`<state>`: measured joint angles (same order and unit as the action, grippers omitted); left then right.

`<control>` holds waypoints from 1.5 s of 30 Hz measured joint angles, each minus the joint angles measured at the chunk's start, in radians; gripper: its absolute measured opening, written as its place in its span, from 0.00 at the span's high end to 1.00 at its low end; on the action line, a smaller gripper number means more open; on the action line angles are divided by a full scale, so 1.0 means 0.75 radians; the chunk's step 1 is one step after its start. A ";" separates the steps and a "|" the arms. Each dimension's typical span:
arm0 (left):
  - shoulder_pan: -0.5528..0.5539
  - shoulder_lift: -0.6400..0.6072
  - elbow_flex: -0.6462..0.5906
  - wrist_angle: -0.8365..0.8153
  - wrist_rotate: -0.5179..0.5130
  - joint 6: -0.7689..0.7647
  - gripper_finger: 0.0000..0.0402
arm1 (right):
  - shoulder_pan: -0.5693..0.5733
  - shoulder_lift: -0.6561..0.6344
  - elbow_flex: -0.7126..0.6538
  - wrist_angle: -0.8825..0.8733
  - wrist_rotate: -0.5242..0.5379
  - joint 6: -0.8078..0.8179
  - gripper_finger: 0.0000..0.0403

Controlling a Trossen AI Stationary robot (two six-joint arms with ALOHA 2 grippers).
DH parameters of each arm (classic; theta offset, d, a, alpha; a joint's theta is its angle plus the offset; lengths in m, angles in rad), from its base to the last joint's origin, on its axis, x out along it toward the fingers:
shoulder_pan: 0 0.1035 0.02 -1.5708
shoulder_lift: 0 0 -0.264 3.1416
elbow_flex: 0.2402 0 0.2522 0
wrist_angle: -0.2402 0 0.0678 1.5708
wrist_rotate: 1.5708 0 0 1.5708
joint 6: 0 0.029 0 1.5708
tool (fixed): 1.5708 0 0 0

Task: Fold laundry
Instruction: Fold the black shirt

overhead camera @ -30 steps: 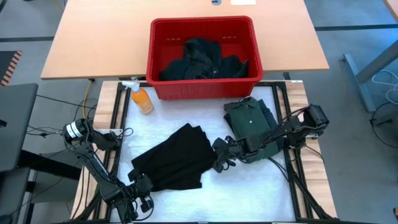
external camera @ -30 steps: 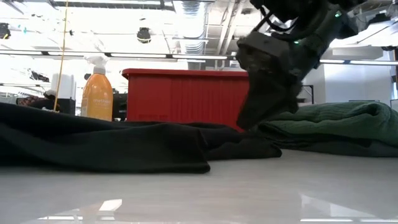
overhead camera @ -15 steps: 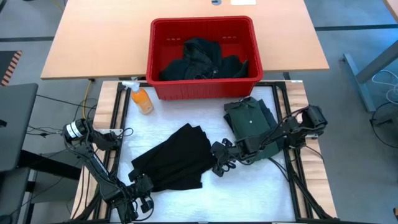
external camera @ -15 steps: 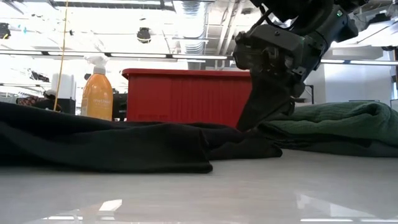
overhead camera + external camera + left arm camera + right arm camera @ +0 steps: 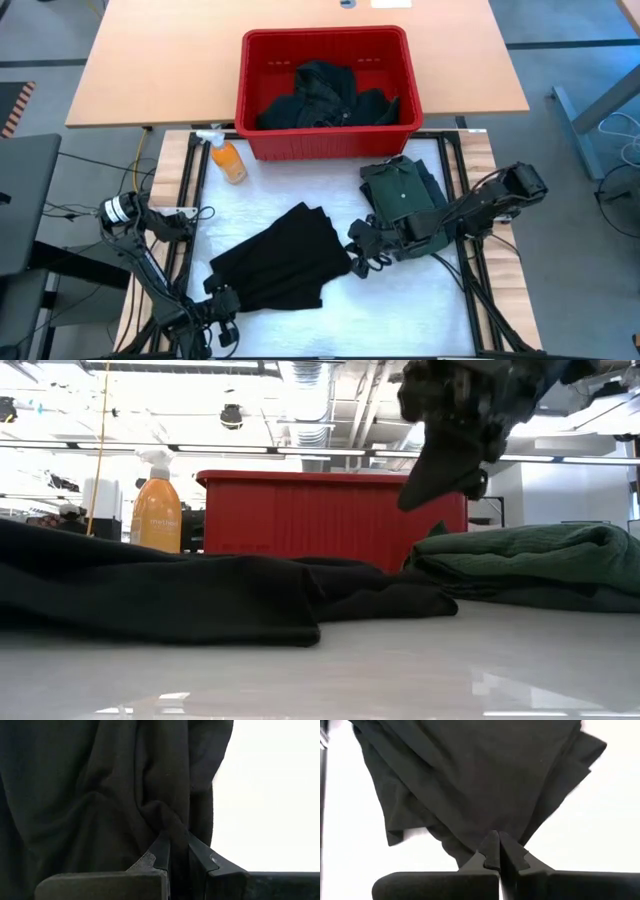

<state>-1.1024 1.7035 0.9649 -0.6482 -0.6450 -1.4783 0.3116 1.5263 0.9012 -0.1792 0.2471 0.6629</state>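
A black garment [image 5: 280, 262] lies spread and creased on the white table top, resting on its underside. My left gripper [image 5: 224, 299] is at its near-left corner, shut on the cloth [image 5: 100, 785]. My right gripper [image 5: 362, 262] hangs shut just past the garment's right end [image 5: 485, 780]. In the low view its tips [image 5: 405, 505] stand above the cloth, with the red basket showing between, and nothing is in them. A folded green shirt [image 5: 403, 198] lies at the right, under the right arm. More dark laundry [image 5: 325, 95] sits in the basket. My left gripper pinches a bunched fold of the black garment [image 5: 162, 822] between its two fingers, at the garment's near-left corner. The fingers slant down at it from the table's near-left side. The rest of the garment lies slack on the table.
The red plastic basket [image 5: 262, 140] stands at the table's far edge. An orange spray bottle [image 5: 228, 160] stands at its left. Bare white table top [image 5: 400, 300] lies near and right of the black garment. A wooden desk [image 5: 160, 70] is beyond the basket.
My right gripper has shut at the black garment's right end and risen off it, moving slightly toward the table's right edge; no cloth has come up with it. The green shirt's near end, which the gripper covered in the low view, now shows.
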 joint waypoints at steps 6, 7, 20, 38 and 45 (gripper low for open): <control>-0.012 0.000 0.000 0.000 -0.009 0.000 0.97 | 0.040 0.029 0.001 0.014 0.090 0.114 0.91; -0.010 0.000 0.000 -0.001 -0.009 0.000 0.97 | 0.036 0.049 0.001 0.030 0.092 0.118 0.87; -0.009 0.000 -0.001 0.010 0.006 -0.012 0.97 | -0.018 0.218 0.000 0.112 0.012 0.174 0.38; -0.008 0.000 -0.001 0.029 -0.057 -0.085 0.97 | 0.006 0.299 0.001 0.189 0.023 0.173 0.85; -0.008 -0.001 -0.001 0.046 -0.069 -0.085 0.97 | 0.044 0.265 0.000 0.212 0.022 0.094 0.97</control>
<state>-1.1084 1.7031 0.9642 -0.6140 -0.6967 -1.5421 0.3449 1.7251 0.9012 -0.0201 0.2633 0.7330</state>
